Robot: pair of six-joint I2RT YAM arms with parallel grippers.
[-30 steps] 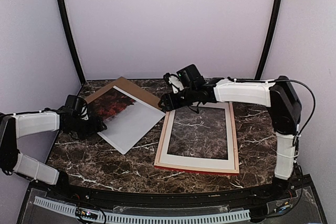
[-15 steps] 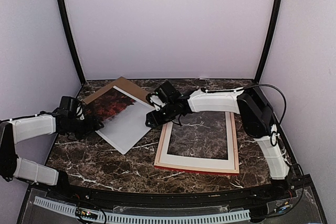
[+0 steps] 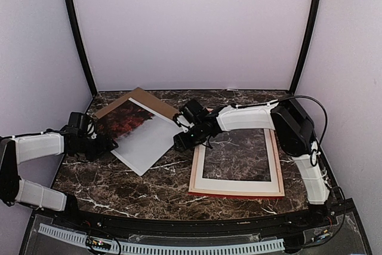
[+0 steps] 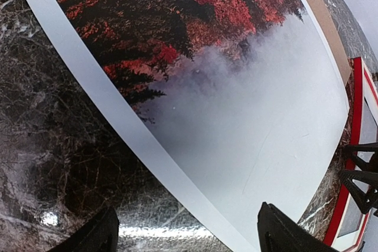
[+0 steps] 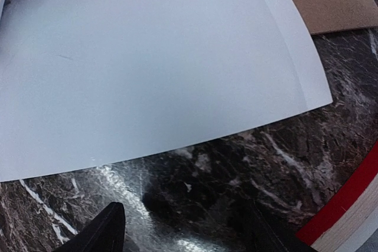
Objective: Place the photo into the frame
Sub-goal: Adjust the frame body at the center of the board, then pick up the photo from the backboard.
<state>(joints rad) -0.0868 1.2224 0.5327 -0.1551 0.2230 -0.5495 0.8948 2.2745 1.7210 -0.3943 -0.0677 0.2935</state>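
Here, the left gripper (image 4: 189,237) hangs low over the dark marble table (image 3: 119,189) with its two fingers spread wide and nothing between them but stone and the near white border of the photo (image 3: 143,132). The photo lies flat, picture side up, on the left half of the table: red-brown trees at its far left end and pale grey mist over the rest. Its far edge overlaps a brown backing board (image 3: 143,95), which shows as a strip behind it.

The right gripper (image 3: 181,140) reaches across from the right arm and sits low over bare marble in the gap between the photo's right corner and the frame (image 3: 239,187). In its wrist view one fingertip (image 5: 106,228) stands far off to the side and the other is hard to make out; the jaws look open and hold nothing. Whether the gripper touches the frame's far left corner cannot be told.

The frame lies flat on the right half of the table, pale wood up with a red edge, marble showing through its opening.
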